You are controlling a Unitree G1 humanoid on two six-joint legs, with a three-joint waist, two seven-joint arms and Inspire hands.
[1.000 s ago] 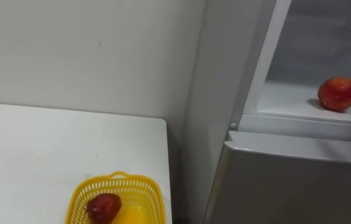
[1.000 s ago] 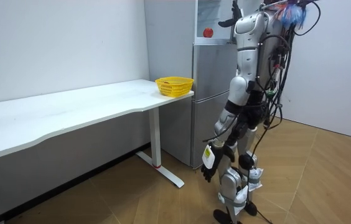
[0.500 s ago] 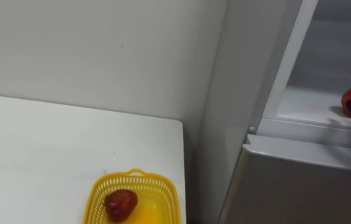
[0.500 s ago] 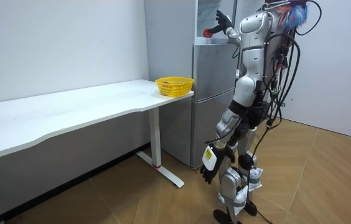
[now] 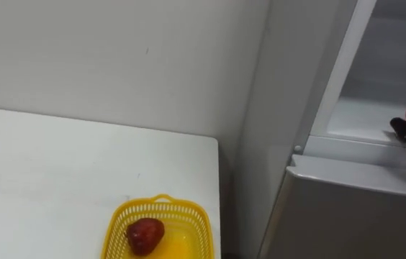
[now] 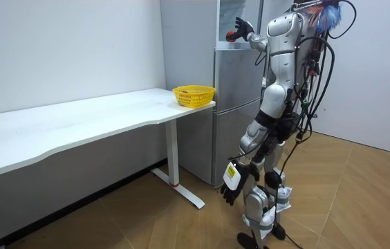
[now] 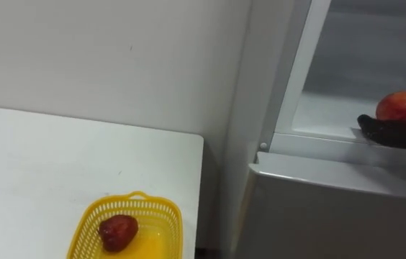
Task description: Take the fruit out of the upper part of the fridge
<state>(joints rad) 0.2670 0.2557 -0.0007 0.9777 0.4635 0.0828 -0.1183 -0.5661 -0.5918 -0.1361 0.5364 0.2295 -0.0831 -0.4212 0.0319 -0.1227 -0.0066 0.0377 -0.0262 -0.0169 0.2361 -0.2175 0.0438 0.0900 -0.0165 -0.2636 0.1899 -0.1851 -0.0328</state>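
1. On the white shelf (image 7: 325, 115) of the fridge's (image 7: 318, 208) open upper compartment, near its front lip, sits a red fruit (image 7: 402, 106). It is roundish with no clear long axis, and I cannot tell which way its stem end points.
2. Across the front of the fruit's base lies the right hand (image 7: 394, 132). Its dark fingers are stretched out fairly straight and level, pointing toward the robot's left. Whether they touch the fruit cannot be told.
3. From the room view, the robot stands upright facing the fridge with its right arm raised to compartment height. The left hand (image 6: 231, 185) hangs low beside the thigh, its fingers loose.
4. Below the shelf, the lower fridge door is closed.
5. Left of the fridge, a white table (image 7: 44, 165) stands against the pale wall (image 7: 116, 50), and the fridge's grey side wall rises between the two.
6. Near the table's corner by the fridge rests a yellow basket (image 7: 170, 230). It holds a dark red fruit (image 7: 119, 232) and a yellow item (image 7: 149, 248) that I cannot identify.
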